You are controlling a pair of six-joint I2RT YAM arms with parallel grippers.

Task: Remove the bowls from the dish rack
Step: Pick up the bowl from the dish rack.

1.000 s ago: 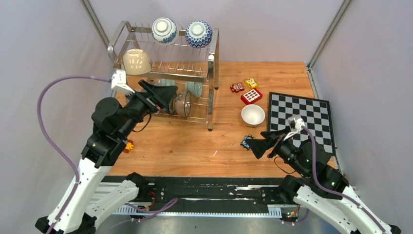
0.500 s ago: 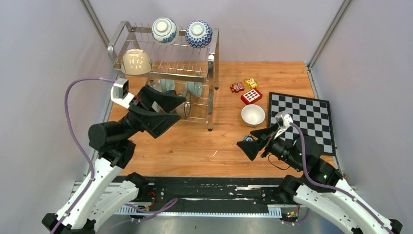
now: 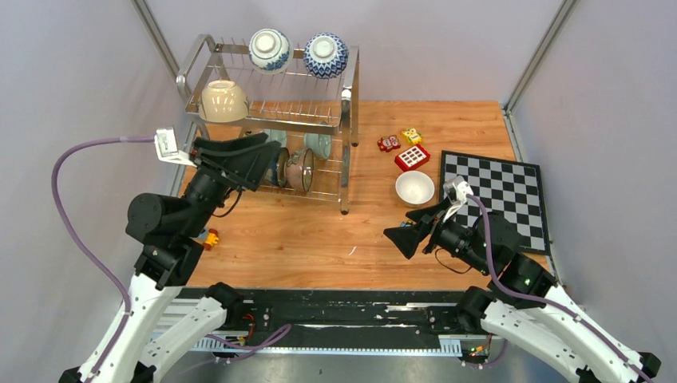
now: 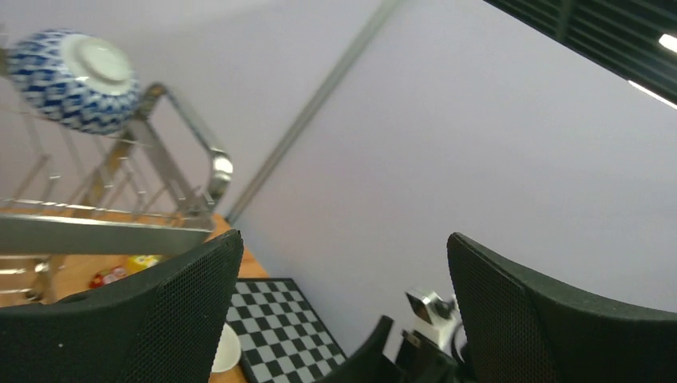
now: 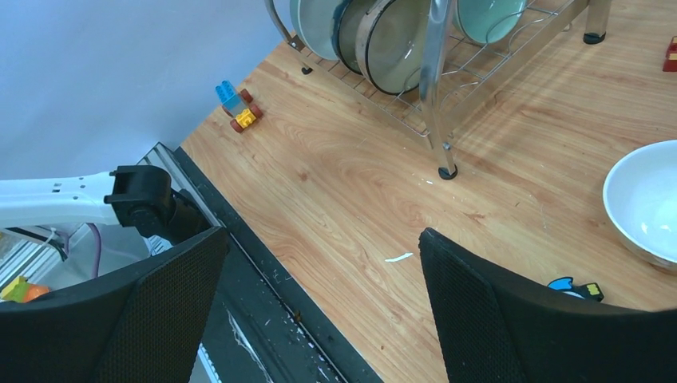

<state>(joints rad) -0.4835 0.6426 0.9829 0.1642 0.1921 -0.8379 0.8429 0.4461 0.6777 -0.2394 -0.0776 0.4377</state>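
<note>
The dish rack point(image 3: 346, 104) stands at the table's back left. On its top tier lie a cream bowl point(image 3: 223, 100) and two blue-and-white bowls point(image 3: 269, 49) point(image 3: 326, 55). Several more bowls point(image 3: 301, 169) stand on edge in the lower tier. A white bowl point(image 3: 414, 188) sits on the table by the chessboard. My left gripper point(image 3: 270, 158) is open and empty in front of the rack's left part, at the top tier's height, tilted upward; its wrist view catches a patterned bowl point(image 4: 76, 68). My right gripper point(image 3: 403, 227) hangs open and empty over bare wood, and the white bowl point(image 5: 647, 199) lies to its right.
A chessboard point(image 3: 495, 195) lies at the right. Small toy blocks point(image 3: 411, 152) sit behind the white bowl, and another point(image 3: 210, 238) lies near the left arm. The rack's front leg point(image 5: 447, 171) stands on the wood ahead of the right gripper.
My left gripper has risen and turned, staying in front of the rack's left part. My right gripper has drifted slightly left. No bowl has moved.
</note>
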